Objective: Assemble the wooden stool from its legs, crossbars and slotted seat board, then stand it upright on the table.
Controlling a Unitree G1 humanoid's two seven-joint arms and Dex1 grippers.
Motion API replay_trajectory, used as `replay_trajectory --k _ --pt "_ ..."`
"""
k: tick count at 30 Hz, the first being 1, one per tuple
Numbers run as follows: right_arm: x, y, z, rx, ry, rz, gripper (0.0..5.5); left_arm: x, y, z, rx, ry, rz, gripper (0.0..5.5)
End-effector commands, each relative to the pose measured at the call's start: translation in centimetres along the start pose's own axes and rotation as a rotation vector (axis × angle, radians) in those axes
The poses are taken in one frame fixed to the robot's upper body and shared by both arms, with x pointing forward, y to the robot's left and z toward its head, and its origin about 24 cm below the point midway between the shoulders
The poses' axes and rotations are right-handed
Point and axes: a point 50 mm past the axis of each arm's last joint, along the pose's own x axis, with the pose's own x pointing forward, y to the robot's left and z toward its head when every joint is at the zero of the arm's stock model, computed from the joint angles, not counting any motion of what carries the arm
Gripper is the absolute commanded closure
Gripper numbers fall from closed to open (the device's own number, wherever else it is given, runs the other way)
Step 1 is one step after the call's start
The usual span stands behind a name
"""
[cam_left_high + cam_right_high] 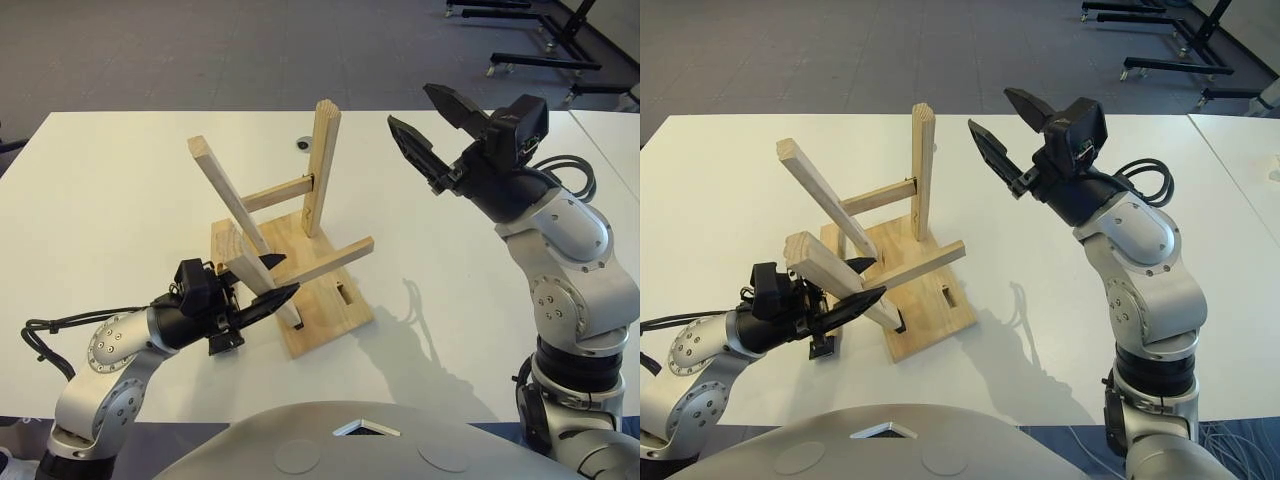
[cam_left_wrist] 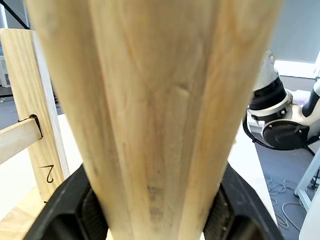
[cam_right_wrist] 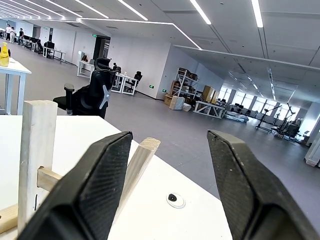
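Observation:
The slotted seat board [image 1: 322, 318] lies flat on the white table [image 1: 110, 210], with the leg frame resting on it. One leg [image 1: 322, 165] stands upright. A second leg [image 1: 222, 190] leans to the left, and a crossbar [image 1: 278, 193] joins the two. My left gripper [image 1: 272, 284] is shut on the near leg [image 2: 155, 110], low over the board's front left. Another crossbar [image 1: 335, 260] runs from that leg toward the right. My right gripper [image 1: 411, 106] hangs open in the air to the right of the upright leg, holding nothing. Its fingers [image 3: 95, 190] frame one leg top.
A small round grommet [image 1: 303, 143] sits in the table behind the stool parts. An open slot [image 1: 343, 293] shows in the board's right side. Black wheeled frames [image 1: 540, 50] stand on the floor beyond the table. Bare tabletop lies left and right of the board.

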Motion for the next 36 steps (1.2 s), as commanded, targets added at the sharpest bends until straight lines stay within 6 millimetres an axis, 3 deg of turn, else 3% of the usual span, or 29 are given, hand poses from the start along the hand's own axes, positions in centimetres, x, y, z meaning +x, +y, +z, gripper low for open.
replay_trajectory --k 1,5,9,10,22,27,30,36 --pt "0.4 0.1 0.5 -0.006 -0.018 0.016 2.75 -0.3 0.2 -0.6 0.013 0.171 -0.027 3.45" --pt "0.5 -0.1 0.7 -0.011 -0.023 0.018 2.75 0.0 0.4 0.2 0.148 0.240 -0.058 3.45" --pt "0.6 -0.3 1.3 0.045 -0.067 0.001 2.75 -0.2 0.3 0.1 0.166 0.261 -0.064 3.45" --pt "0.7 -0.4 1.5 0.055 -0.075 0.000 2.75 -0.2 0.4 0.0 0.167 0.262 -0.064 3.09" --pt "0.7 -0.7 1.0 0.036 -0.064 -0.025 2.75 -0.6 1.7 0.5 0.170 0.193 -0.097 1.25" --pt "0.9 -1.5 0.9 0.015 -0.089 -0.053 2.75 -1.8 1.6 0.5 0.150 0.151 -0.187 0.60" --pt "1.1 -1.8 0.8 0.006 -0.091 -0.043 2.75 -2.7 1.8 1.1 0.091 0.070 -0.142 0.11" --pt "0.9 -2.1 1.3 0.015 -0.133 0.008 2.75 -4.4 1.3 2.5 -0.074 -0.044 -0.087 0.11"
